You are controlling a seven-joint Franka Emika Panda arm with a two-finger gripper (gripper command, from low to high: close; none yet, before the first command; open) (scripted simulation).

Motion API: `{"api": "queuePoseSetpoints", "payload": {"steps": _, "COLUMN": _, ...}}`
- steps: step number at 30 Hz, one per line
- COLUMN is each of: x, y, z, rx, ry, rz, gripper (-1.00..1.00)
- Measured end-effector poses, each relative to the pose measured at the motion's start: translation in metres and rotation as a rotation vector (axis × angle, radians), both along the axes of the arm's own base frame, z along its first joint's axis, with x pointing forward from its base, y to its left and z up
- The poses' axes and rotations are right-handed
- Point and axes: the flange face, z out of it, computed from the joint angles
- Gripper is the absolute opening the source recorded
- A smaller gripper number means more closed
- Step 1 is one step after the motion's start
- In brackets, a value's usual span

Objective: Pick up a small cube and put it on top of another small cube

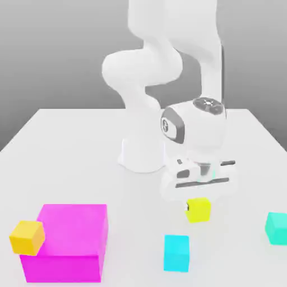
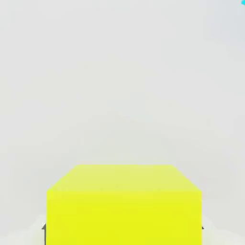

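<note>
Near the worktop's [image 1: 67,146] front edge, toward the exterior view's right, the hand [image 1: 197,197] sits low, fingers clamped on the small cube [image 1: 199,210], lemon-yellow, resting on the surface.

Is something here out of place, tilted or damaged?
Nothing looks damaged or spilled. The orange-yellow cube sits turned at an angle against the magenta block, unlike the squarer cyan cube and teal cube. The claw is closed on the lemon-yellow cube.
</note>
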Motion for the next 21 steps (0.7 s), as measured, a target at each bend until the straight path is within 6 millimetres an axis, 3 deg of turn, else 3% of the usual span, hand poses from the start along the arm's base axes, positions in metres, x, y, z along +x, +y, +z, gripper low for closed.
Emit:
{"api": "queuePoseSetpoints", "payload": {"steps": 10, "x": 0.005, "y": 0.006, "z": 0.064, "rx": -0.007, "ry": -0.003, "rz": 0.026, "gripper": -1.0}}
{"api": "queuePoseSetpoints", "payload": {"steps": 13, "x": 0.022, "y": 0.028, "z": 0.073, "rx": -0.025, "ry": -0.01, "rz": 0.117, "gripper": -1.0}}
{"api": "queuePoseSetpoints", "payload": {"steps": 21, "x": 0.059, "y": 0.112, "z": 0.094, "rx": -0.041, "ry": -0.011, "rz": 0.398, "gripper": -1.0}}
